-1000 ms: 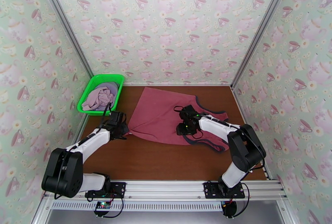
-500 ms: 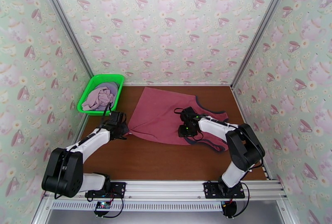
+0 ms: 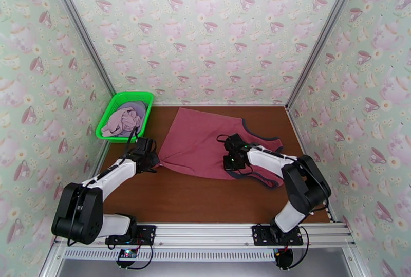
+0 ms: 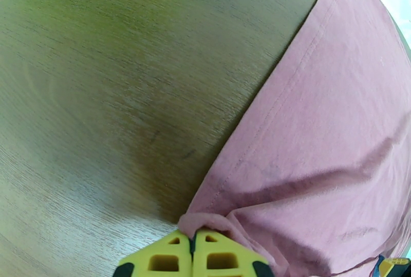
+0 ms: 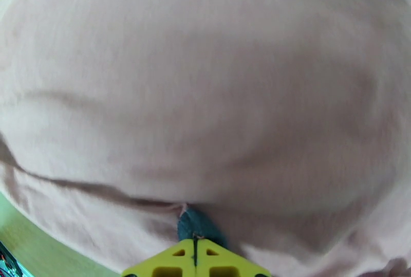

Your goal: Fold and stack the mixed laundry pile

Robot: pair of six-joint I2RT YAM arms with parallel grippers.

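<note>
You're pinching the tank top [image 3: 198,142] to fold it: left end effector [image 4: 194,250] clamped on hem, right end effector [image 5: 195,255] seemingly on trim

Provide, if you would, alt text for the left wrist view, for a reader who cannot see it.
The left gripper, at bottom centre, is shut on a bunched hem corner of the dusty-red tank top. The fabric spreads up and right across the brown wooden table, whose wood shows on the left.
</note>
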